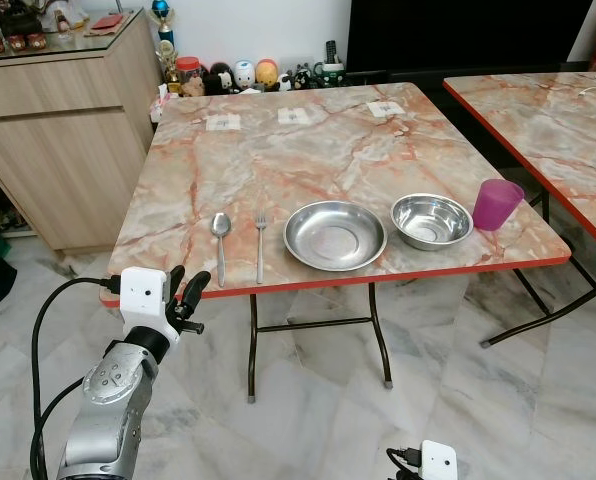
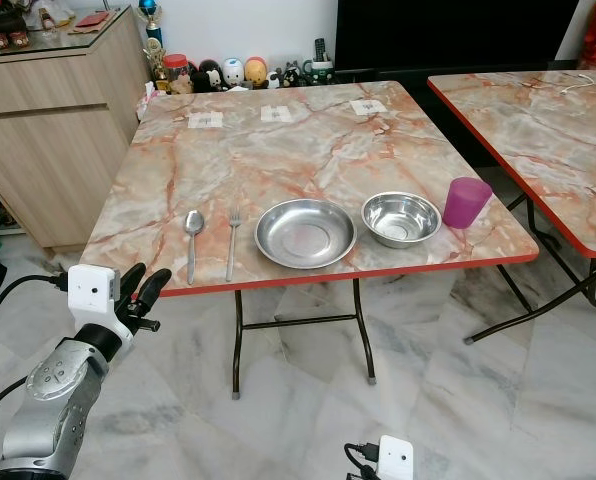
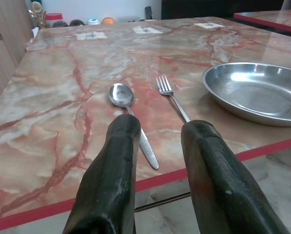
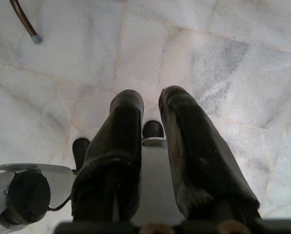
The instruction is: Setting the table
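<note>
On the marble-patterned table (image 1: pixel 278 160), near its front edge, lie a spoon (image 1: pixel 220 236), a fork (image 1: pixel 260 246), a shallow steel plate (image 1: pixel 335 235), a steel bowl (image 1: pixel 432 221) and a purple cup (image 1: pixel 497 204), in a row from left to right. My left gripper (image 1: pixel 186 290) is raised just in front of the table's red edge, below the spoon. It is open and holds nothing. The left wrist view looks between its fingers (image 3: pixel 121 165) at the spoon (image 3: pixel 128 109) and fork (image 3: pixel 171 95). My right gripper (image 4: pixel 151 105) hangs low, pointing at the floor, fingers slightly apart and empty.
A wooden cabinet (image 1: pixel 58 130) stands to the table's left. A second marble table (image 1: pixel 558 120) stands close on the right. Figurines and jars (image 1: pixel 238 75) line the wall behind. Three paper labels (image 1: pixel 223 122) lie on the far side. Metal table legs (image 1: pixel 251 350) stand on the marble floor.
</note>
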You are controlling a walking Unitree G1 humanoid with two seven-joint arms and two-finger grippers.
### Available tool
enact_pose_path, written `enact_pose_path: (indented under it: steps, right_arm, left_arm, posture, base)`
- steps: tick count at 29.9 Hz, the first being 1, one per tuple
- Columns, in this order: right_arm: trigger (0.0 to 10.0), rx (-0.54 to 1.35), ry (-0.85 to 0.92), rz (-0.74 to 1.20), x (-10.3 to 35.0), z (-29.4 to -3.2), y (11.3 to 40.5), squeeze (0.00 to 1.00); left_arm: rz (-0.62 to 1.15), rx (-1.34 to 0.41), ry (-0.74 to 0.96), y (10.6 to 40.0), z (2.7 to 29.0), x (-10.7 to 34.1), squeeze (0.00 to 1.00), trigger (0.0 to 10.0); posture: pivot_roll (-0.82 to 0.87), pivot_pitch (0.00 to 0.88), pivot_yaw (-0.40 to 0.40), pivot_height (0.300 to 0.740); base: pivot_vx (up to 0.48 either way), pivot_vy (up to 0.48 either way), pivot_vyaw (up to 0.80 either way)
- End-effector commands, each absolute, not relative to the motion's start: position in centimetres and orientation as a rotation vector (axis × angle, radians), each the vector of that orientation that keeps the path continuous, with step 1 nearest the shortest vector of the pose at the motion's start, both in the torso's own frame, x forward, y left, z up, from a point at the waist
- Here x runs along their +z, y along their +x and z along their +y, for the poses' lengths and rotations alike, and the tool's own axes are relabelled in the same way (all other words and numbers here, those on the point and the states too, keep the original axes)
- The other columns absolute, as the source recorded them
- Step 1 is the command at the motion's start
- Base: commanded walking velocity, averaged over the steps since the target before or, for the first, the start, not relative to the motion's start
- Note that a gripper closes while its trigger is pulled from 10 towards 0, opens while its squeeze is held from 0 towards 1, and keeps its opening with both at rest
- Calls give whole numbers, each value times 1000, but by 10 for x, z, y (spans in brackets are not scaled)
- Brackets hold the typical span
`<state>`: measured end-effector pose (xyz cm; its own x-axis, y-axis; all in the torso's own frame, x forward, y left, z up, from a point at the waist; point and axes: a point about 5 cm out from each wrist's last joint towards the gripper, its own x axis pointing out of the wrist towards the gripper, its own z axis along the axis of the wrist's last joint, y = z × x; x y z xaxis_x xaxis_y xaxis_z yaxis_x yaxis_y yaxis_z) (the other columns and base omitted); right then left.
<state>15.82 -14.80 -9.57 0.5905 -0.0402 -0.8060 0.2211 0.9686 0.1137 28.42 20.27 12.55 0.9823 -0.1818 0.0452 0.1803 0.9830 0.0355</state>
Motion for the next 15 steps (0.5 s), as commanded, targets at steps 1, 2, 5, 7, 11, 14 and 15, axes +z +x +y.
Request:
enact_pose_path:
  steps: [1,2,5,7,11,14,15]
  right_arm:
    - [10000,-153,210,939,-97,-146,156,0]
    - [10000,-159,213,941,-97,-146,155,0]
    - [10000,-159,208,941,-97,-147,154,0]
    - [10000,-149,200,939,-97,-147,155,0]
    - [10000,-121,178,933,-96,-146,156,0]
    - [10000,-122,179,933,-96,-146,156,0]
    - [10000,-115,173,935,-96,-146,156,0]
  left_arm:
    - [-28,-171,33,285,206,124,0,10000]
    - [-30,-166,29,285,207,126,0,10000]
    - [-35,-161,27,286,208,127,0,10000]
    - [-36,-160,27,286,208,127,0,10000]
    - [-32,-162,26,285,208,125,0,10000]
    - [-31,-163,25,284,207,125,0,10000]
    - [-32,-165,24,284,206,125,0,10000]
  posture:
    - [157,0,16,740]
    - [162,0,13,740]
    - [167,0,8,740]
    - [167,0,8,740]
    - [167,0,8,740]
    - [167,0,8,740]
    - [166,0,6,740]
  base:
    - [274,0,0]
    - [296,0,0]
    - [303,0,0]
    - [308,0,0]
    - [311,0,0]
    - [310,0,0]
    - [311,0,0]
